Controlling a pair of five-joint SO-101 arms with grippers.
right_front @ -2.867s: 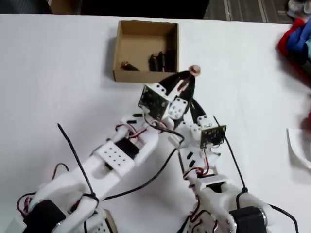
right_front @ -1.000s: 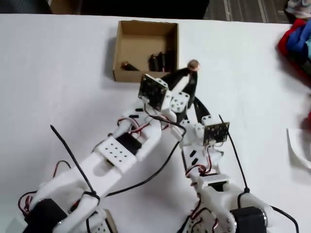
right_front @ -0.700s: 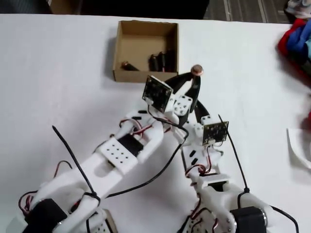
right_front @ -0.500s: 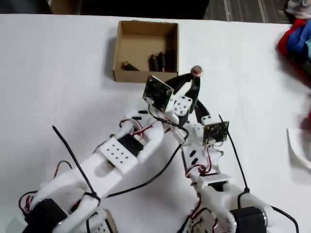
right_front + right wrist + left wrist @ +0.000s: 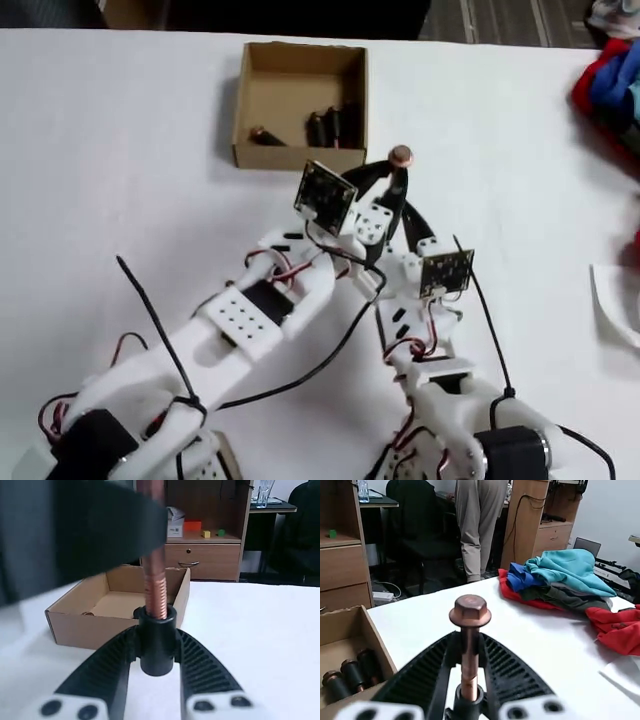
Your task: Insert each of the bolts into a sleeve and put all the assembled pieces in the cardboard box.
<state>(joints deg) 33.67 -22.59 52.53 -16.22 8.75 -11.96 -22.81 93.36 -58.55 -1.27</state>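
My left gripper (image 5: 468, 642) is shut on a copper bolt (image 5: 469, 612) with a hex head, holding it upright. The bolt's lower end sits in the mouth of a black sleeve (image 5: 156, 640), which my right gripper (image 5: 156, 650) is shut on from below. In the high view the bolt head (image 5: 400, 155) and both grippers meet just right of the near corner of the cardboard box (image 5: 252, 100). Several assembled pieces (image 5: 325, 126) lie in the box, also seen in the left wrist view as dark pieces (image 5: 347, 672). The left gripper's finger (image 5: 85, 535) crosses close in front of the right wrist camera.
A pile of red, blue and teal clothes (image 5: 610, 70) lies at the table's far right edge. A white curved object (image 5: 612, 305) sits at the right edge. The white table (image 5: 120, 160) stretches bare to the left of the box.
The left gripper and its bolt shifted a little away from the box toward the arm bases, with the bolt head ending lower. The right arm barely moved.
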